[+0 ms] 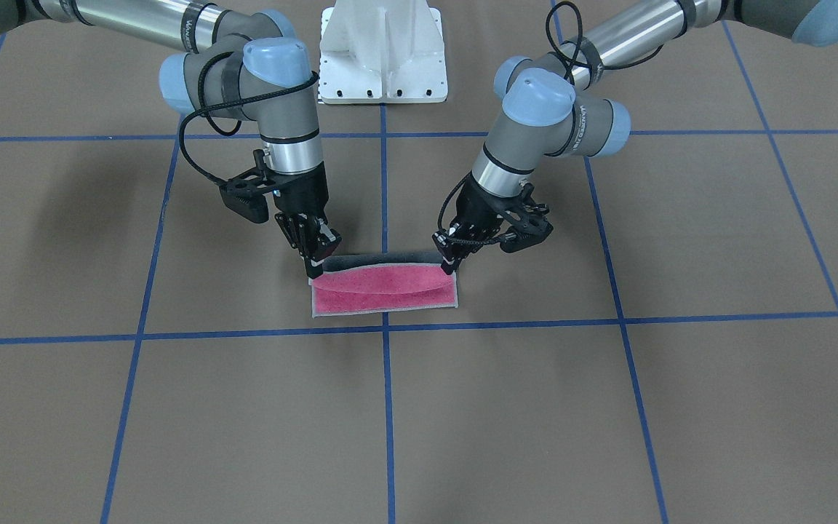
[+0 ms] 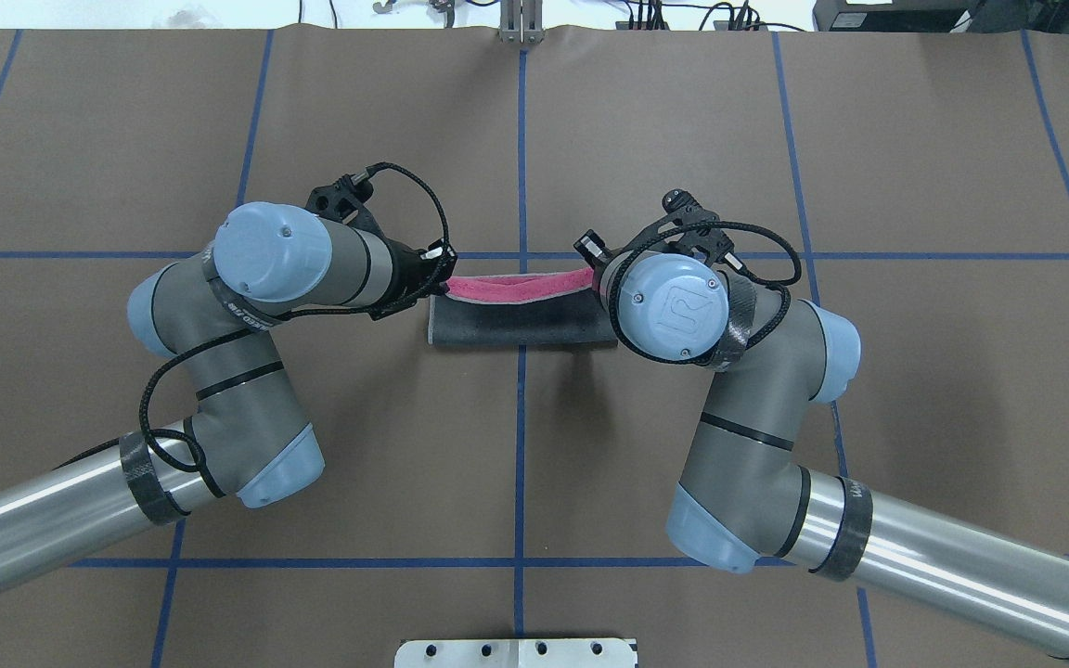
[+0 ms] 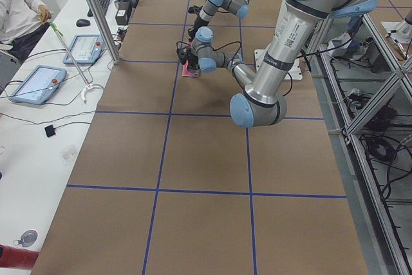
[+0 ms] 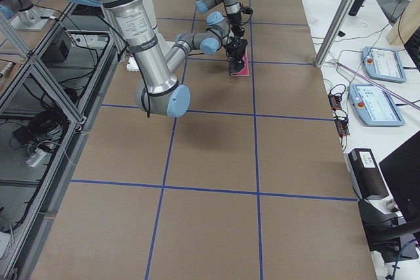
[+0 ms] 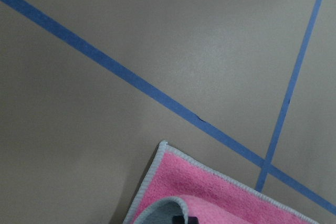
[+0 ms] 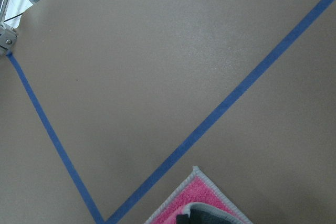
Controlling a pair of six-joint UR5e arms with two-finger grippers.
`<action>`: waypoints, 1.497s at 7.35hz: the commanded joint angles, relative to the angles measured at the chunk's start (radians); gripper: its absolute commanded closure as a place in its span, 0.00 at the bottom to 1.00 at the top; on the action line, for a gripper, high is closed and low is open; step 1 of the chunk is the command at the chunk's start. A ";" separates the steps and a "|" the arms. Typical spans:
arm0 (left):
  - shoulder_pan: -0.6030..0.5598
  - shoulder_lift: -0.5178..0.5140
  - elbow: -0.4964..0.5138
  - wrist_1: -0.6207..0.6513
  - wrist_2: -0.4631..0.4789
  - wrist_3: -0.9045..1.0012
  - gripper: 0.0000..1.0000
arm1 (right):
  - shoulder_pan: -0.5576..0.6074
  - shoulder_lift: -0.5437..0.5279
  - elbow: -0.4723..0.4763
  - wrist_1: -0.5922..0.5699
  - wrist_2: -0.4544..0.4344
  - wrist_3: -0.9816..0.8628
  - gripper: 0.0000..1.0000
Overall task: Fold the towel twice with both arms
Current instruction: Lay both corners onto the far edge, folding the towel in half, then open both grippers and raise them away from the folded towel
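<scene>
The towel (image 1: 382, 291) is found near the middle of the brown counter (image 1: 463, 407), in front of the white pedestal base (image 1: 382, 51). It is crossed by the blue tape line (image 1: 384, 349) that runs away from the robot, and it lies just on the robot's side of a crosswise tape line. Its far part is laid flat with the pink face up, and the light grey edging is seen along the far edge and both far corners. The edge nearer the robot is held up off the counter and curled over toward the far side, so that the dark grey face is shown from overhead and only a narrow pink strip is seen beyond it.

The raised edge is gripped at both ends. The left tool (image 1: 450, 260) is closed on the corner at the robot's left end of the towel, with the fingers pinched on the cloth. The right tool (image 1: 315, 268) is closed in the same way on the corner at the robot's right end. Both tools are pointed down and tilted inward toward each other, with the towel stretched between them and slightly sagged in the middle.

The left arm (image 1: 557, 124) and the right arm (image 1: 284, 102) are bent at the elbow and reached in from either side of the pedestal. In each wrist view a flat pink corner is seen on the counter, with a curl of grey cloth at the lower edge.
</scene>
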 commanded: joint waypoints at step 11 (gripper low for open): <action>-0.067 -0.032 0.076 -0.012 -0.009 0.054 0.17 | 0.053 0.024 -0.038 0.000 0.063 -0.102 0.26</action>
